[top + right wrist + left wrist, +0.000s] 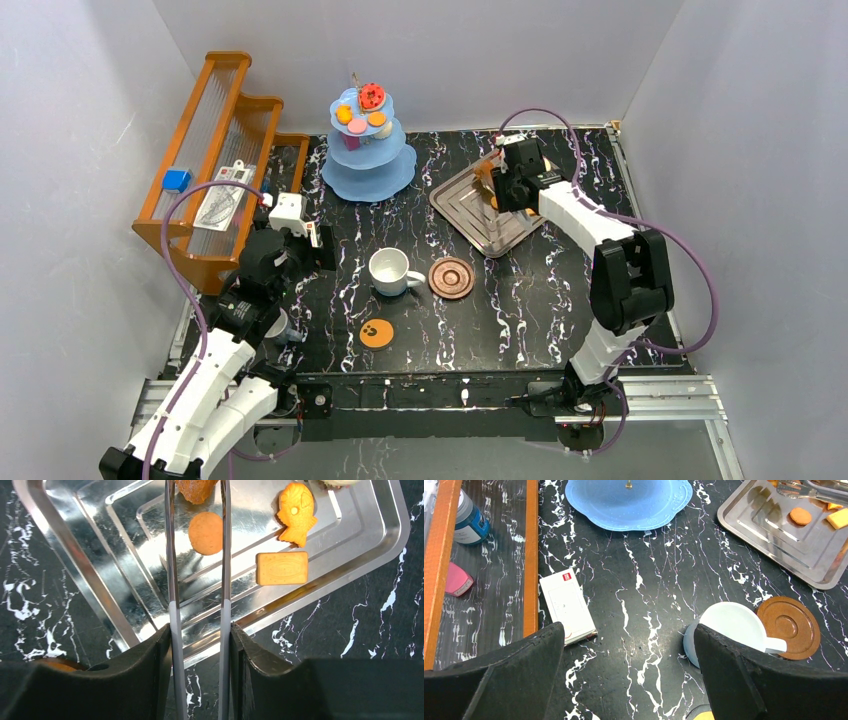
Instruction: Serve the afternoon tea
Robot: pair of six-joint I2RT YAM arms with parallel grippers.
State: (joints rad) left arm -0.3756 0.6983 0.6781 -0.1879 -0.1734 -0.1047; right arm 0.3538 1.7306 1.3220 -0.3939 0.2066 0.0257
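Observation:
The light-blue stand (pixel 368 160) stands at the back with a red pastry (pixel 372 96) and small orange and pink ones on its top tier. The white mug (pixel 388 271) stands beside the brown saucer (pixel 451 278), not on it. The orange paw coaster (pixel 376 333) lies bare in front. The grey cup (pixel 282 328) is half hidden by my left arm. My left gripper (pixel 629 680) is open and empty over bare table, left of the mug (pixel 734 625). My right gripper (pixel 198 645) is shut on metal tongs (pixel 172 580), whose tips pinch a brown pastry (pixel 195 489) over the silver tray (pixel 100 570).
A round cookie (pixel 205 533), a fish-shaped biscuit (pixel 297 512) and a rectangular biscuit (pixel 282 568) lie on the tray. The orange wooden rack (pixel 215 150) stands at the left with a blue bottle (pixel 469 522) inside. A white card (pixel 568 605) lies beside it.

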